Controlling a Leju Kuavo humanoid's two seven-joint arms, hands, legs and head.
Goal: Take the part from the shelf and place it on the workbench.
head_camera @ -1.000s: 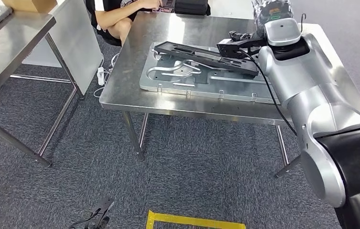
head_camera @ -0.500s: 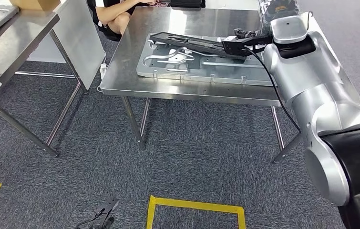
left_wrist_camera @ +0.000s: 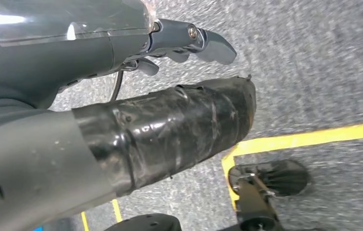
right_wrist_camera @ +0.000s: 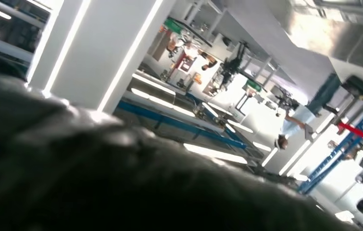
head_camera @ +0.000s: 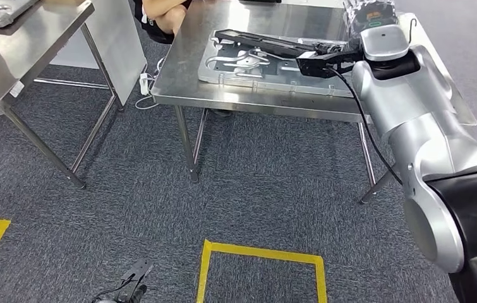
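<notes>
The head view takes in a grey carpet floor (head_camera: 128, 208) marked with yellow tape (head_camera: 261, 252), and at twelve o'clock a steel workbench (head_camera: 185, 82) with a person (head_camera: 166, 11) seated at its far side. A second steel table (head_camera: 27, 38) stands at ten o'clock. The robot's silver right arm (head_camera: 412, 120) reaches in from four o'clock toward the bench.

On the workbench lies a flat grey metal plate (head_camera: 248, 69) with raised curved channels. Above it sits the part (head_camera: 261, 43), a long, slim black bar; its long axis runs from ten o'clock toward the right hand (head_camera: 333, 49) at three o'clock, the near end at the dark fingers. The hand appears to grip that end, though the contact is too small to see clearly.

The left wrist view adds the left hand (left_wrist_camera: 169, 110), wrapped in glossy black tape, hanging over carpet and tape; its grey fingers (left_wrist_camera: 213, 45) are spread around nothing.

The right wrist view shows a blurred dark mass and bright ceiling lights (right_wrist_camera: 208, 151).
</notes>
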